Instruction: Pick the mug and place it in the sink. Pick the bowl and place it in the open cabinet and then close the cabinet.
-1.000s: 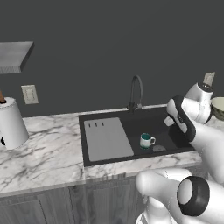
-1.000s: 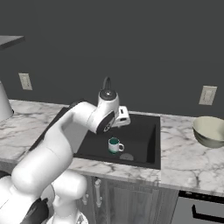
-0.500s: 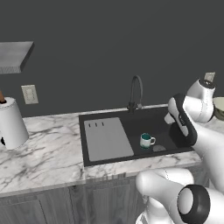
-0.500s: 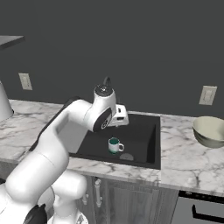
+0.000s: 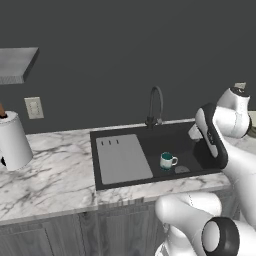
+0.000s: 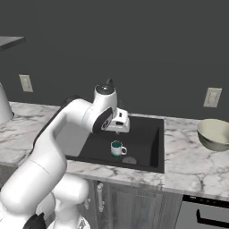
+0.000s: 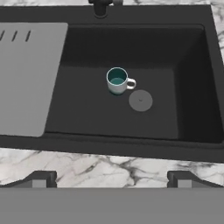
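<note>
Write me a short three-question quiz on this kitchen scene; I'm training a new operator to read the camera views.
1. True or false: the mug stands upright on the floor of the sink.
2. Where is the bowl? A) in the sink B) on the counter to the right of the sink C) in the gripper
3. Fill in: the gripper is ___ and holds nothing.

Key: 1 true. 2 B. 3 open; in the hand view its two fingertips stand far apart, with the mug well beyond them beside the round drain.
</note>
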Tool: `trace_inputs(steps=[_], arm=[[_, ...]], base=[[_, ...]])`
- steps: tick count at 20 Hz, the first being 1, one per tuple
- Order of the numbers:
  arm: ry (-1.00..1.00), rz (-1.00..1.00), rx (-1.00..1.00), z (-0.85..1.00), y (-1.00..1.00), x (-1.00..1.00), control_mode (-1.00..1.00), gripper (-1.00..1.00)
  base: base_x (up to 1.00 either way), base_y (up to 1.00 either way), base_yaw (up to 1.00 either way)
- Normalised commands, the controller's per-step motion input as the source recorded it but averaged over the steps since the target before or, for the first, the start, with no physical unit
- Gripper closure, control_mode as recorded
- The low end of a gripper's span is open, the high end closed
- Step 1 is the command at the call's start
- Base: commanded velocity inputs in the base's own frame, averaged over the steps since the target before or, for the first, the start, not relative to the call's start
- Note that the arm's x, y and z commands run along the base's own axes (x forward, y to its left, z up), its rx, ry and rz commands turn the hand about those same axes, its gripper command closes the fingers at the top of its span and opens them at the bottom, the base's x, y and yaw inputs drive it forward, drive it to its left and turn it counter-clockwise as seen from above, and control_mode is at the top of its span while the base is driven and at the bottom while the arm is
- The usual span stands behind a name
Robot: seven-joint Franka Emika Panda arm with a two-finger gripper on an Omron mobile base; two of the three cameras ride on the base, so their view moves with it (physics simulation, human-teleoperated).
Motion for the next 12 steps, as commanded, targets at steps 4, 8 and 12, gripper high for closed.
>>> trace_inputs(steps=[4, 8, 12], arm=[[-0.01, -0.11, 0.0, 0.11, 0.07, -0.3, -1.0, -1.0], [-0.07, -0.09, -0.01, 0.13, 0.1, -0.35, -1.0, -1.0], [-0.06, -0.08, 0.0, 0.14, 0.01, -0.31, -1.0, -1.0]], base=[[0.0, 0.0, 0.0], [0.0, 0.0, 0.0], [0.0, 0.0, 0.0]])
